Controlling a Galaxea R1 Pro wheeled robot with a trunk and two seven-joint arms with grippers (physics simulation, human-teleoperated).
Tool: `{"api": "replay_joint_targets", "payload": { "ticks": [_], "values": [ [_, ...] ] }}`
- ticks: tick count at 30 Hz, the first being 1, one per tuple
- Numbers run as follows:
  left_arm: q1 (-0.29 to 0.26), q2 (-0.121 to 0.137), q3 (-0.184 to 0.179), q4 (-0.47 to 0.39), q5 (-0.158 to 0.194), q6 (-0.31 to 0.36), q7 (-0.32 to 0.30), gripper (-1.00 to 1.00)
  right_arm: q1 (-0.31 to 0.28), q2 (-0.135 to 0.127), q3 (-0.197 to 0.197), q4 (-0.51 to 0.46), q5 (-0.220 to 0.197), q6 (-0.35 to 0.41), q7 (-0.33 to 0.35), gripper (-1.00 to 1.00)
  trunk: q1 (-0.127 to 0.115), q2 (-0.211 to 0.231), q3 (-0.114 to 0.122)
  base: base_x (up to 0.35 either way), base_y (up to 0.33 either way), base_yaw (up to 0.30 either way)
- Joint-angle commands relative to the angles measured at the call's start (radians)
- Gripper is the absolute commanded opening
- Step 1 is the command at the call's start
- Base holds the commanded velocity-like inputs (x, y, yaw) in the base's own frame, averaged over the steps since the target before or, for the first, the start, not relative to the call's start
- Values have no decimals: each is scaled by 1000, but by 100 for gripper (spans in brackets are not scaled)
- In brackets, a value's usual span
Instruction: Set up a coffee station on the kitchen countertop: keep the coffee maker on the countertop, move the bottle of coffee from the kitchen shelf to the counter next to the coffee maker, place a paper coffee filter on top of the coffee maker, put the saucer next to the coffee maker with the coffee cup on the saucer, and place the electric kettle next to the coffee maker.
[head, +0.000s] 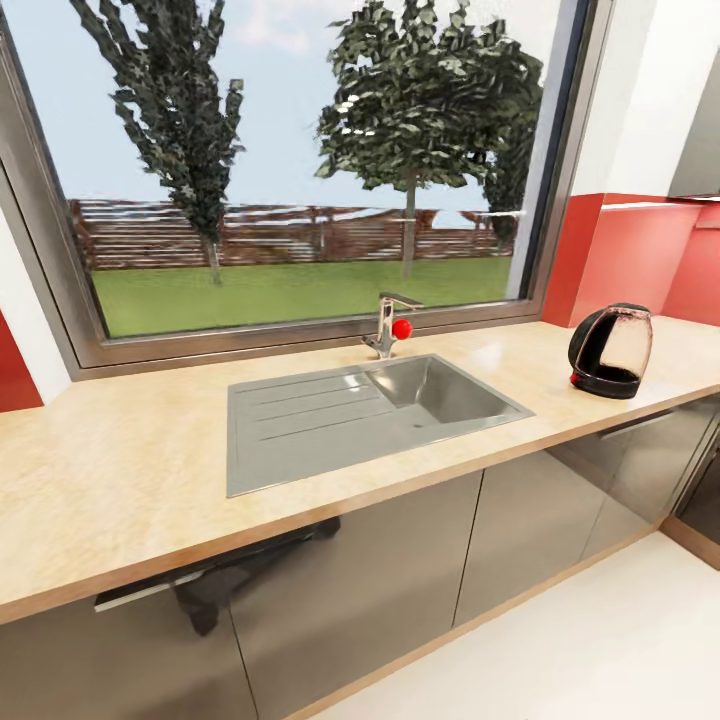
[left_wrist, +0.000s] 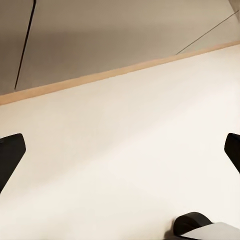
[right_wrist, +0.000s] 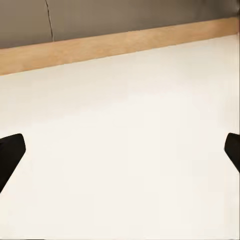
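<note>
The kitchen countertop (head: 120, 470) runs across the head view, light wood over grey cabinet fronts. The electric kettle (head: 611, 351) stands upright on it at the right, smoky and see-through with a black base, black handle and small red switch. My left gripper (left_wrist: 120, 152) hangs open over pale floor, its black fingertips (left_wrist: 10, 152) wide apart at the frame's sides. My right gripper (right_wrist: 120, 150) is likewise open over the floor, black fingertips (right_wrist: 11, 150) far apart, nothing between them.
A steel sink (head: 360, 410) with a drainer is set in the worktop, a tap (head: 388, 325) with a red knob behind it. A large window (head: 300, 160) fills the wall above. Red wall panels (head: 640, 250) stand at the right. A wooden plinth (right_wrist: 120, 45) edges the cabinets.
</note>
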Motion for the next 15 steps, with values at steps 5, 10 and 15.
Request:
{"api": "replay_joint_targets", "payload": {
  "ticks": [5, 10, 15],
  "values": [
    [-1, 1, -7, 2, 7, -7, 2, 100, -2, -96, -15, -140, -252, -5, 5, 100, 0, 0, -1, 0, 0, 0],
    [-1, 1, -6, 2, 7, -7, 3, 100, -11, -162, -19, -265, -345, -5, -15, 100, 0, 0, -1, 0, 0, 0],
    [-1, 1, -7, 2, 7, -7, 3, 100, -25, -259, -21, -453, -381, 127, -172, 100, 0, 0, -1, 0, 0, 0]
  ]
}}
